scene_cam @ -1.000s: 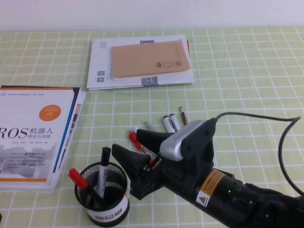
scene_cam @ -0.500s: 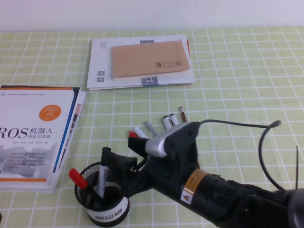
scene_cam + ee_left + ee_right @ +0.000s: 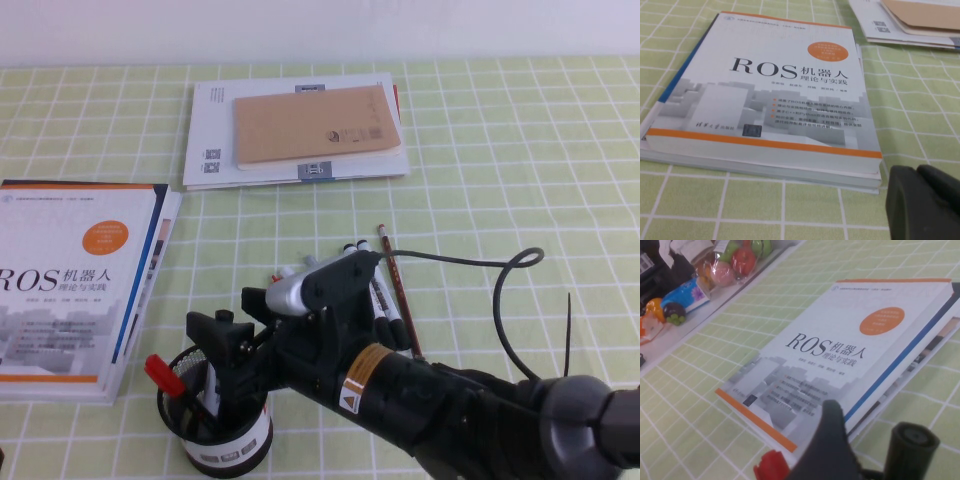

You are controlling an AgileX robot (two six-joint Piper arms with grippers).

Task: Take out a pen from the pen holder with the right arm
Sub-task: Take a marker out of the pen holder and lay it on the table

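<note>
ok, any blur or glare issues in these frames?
High view: even light, no glare; right claw open above the pen holder. Right wrist view: ROS book in focus, the claw's near finger and black marker cap blurred. Left wrist view: book sharp, left claw a defocused dark mass beside its corner.

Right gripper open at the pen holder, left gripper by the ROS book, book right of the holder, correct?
No: the high view shows the ROS book left of the pen holder. Rest stands: right gripper open at the holder, left gripper by the book.
</note>
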